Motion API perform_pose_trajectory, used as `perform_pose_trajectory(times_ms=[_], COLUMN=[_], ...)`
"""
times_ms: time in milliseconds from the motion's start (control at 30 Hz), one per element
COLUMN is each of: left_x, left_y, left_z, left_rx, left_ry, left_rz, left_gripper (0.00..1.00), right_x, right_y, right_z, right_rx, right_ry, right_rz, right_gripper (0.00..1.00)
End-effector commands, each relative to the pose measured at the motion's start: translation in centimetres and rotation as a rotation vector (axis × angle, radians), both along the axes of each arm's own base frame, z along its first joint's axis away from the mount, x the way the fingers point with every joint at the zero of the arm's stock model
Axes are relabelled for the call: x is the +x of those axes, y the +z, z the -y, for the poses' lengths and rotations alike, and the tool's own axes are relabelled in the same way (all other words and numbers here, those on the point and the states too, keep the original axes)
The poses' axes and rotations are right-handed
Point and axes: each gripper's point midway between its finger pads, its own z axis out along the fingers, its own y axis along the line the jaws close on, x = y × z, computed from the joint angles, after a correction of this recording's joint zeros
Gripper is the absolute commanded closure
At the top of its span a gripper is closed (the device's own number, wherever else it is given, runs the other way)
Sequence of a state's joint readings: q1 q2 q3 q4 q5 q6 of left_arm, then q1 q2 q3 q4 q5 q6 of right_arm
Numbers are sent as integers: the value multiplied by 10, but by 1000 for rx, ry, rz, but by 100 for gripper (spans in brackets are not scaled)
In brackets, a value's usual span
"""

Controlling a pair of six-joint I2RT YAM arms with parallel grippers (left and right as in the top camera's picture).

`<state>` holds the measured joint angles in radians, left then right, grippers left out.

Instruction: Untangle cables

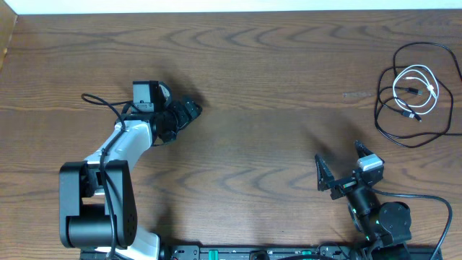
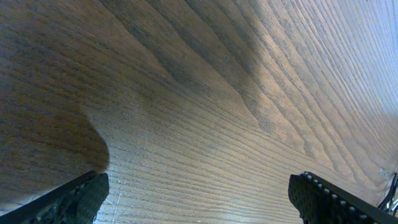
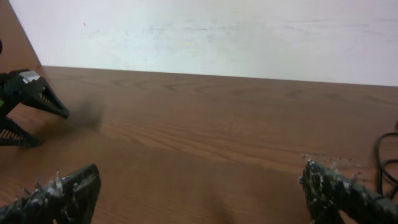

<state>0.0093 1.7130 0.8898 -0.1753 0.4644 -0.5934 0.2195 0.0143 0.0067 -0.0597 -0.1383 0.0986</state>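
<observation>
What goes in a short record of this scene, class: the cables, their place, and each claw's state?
surface: wooden table
black cable: loose loops, far right corner
white cable: small coil inside the black loops, overlapping them
left claw: open, empty, over bare wood, far from both cables
right claw: open, empty, short of the cables
task status: cables untouched, not yet separated

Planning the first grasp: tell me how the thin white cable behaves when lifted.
Likely floppy: the thin white cable lies in loose loops. Probably light, being thin. It lies amid loops of the long black cable, so lifting may drag that along.
</observation>
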Motion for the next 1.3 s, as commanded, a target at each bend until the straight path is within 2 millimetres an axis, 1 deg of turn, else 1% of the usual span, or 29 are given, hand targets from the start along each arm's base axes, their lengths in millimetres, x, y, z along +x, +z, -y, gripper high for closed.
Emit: perform_pose_trajectory(times_ms=[0,200,333,533,767,867,1033,1133,1267], left_x=[1,3,3,3,4,4,7,10,12], left_y=[-3,-6,-6,-6,-6,-5,8,24,38], left_z=[-4,-13,-13,-13,-16,-16,-16,-16,-19], left_rx=[31,93,139,185,308,333,345,358,387], left_ry=[-7,-1,-89,-176,-376,-421,-418,-410,-404], left_rz=[3,14,53,90,179,201,235,278,314], left_gripper=[2,2,2,2,2,2,2,2,2], right_x=[0,0,0,0,0,0,0,0,0], right_y=[0,0,0,0,0,0,0,0,0], right_z=[0,0,0,0,0,0,0,0,0], right_rx=[2,2,1,1,2,1,2,1,1], right_ry=[0,0,0,0,0,0,0,0,0], right_rz=[2,2,2,2,2,2,2,2,2], right_gripper=[1,1,1,1,1,1,1,1,1])
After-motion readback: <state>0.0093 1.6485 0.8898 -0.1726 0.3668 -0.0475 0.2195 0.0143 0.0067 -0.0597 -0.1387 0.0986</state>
